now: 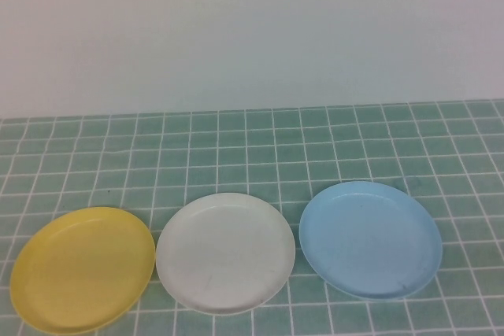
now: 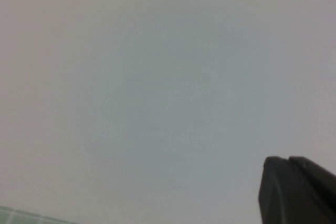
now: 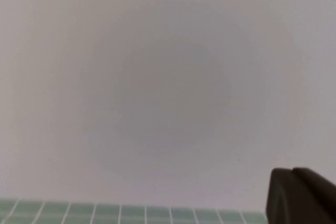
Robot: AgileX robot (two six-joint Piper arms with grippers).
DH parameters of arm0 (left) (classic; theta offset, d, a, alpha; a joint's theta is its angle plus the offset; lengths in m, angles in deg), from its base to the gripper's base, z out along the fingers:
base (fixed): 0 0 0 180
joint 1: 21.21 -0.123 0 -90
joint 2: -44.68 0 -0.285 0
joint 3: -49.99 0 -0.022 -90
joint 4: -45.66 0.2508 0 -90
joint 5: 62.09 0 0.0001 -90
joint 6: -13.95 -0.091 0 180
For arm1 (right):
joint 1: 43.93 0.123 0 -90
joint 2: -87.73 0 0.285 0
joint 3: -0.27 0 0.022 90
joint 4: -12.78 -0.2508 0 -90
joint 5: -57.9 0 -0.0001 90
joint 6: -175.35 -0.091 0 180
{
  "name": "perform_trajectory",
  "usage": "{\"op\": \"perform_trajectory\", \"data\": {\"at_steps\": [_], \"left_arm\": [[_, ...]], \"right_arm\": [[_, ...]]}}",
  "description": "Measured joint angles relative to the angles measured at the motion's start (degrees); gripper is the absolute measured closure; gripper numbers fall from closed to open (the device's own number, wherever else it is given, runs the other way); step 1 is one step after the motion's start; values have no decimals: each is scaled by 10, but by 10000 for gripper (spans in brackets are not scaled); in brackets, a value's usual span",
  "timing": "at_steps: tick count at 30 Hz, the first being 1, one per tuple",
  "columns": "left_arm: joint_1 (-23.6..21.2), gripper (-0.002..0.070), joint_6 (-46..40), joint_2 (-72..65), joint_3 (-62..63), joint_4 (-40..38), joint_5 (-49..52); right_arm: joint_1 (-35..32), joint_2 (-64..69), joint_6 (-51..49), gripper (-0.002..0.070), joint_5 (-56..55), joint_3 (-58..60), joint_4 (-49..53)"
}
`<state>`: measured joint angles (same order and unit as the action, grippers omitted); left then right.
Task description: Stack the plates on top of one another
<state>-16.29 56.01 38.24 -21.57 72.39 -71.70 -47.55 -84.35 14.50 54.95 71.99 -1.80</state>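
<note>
Three plates lie side by side near the front of the green tiled table in the high view: a yellow plate [image 1: 83,267] on the left, a white plate [image 1: 225,251] in the middle and a blue plate [image 1: 370,238] on the right. They sit apart, none on another. Neither arm shows in the high view. My left gripper [image 2: 289,159] shows only as dark fingertips pressed together, pointing at the pale wall, holding nothing. My right gripper [image 3: 292,170] looks the same, shut and empty. No plate shows in either wrist view.
A plain pale wall [image 1: 252,29] stands behind the table. The tiled table top [image 1: 260,147] stretches bare behind the plates. A strip of tiles shows in the right wrist view [image 3: 105,212] and a corner in the left wrist view [image 2: 21,217].
</note>
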Motion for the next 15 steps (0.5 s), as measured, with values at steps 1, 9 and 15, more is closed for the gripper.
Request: {"op": "perform_trajectory", "data": {"at_steps": [1,9,15], "left_arm": [[0,675,1,-3,23,-5,54],[1,675,75,-99,129,17,351],[1,675,150,-242,138,28,398]], "right_arm": [[0,7,14,678,30,-18,1],[0,172,72,678,221,-138,10],[0,282,78,678,262,-155,5]]}}
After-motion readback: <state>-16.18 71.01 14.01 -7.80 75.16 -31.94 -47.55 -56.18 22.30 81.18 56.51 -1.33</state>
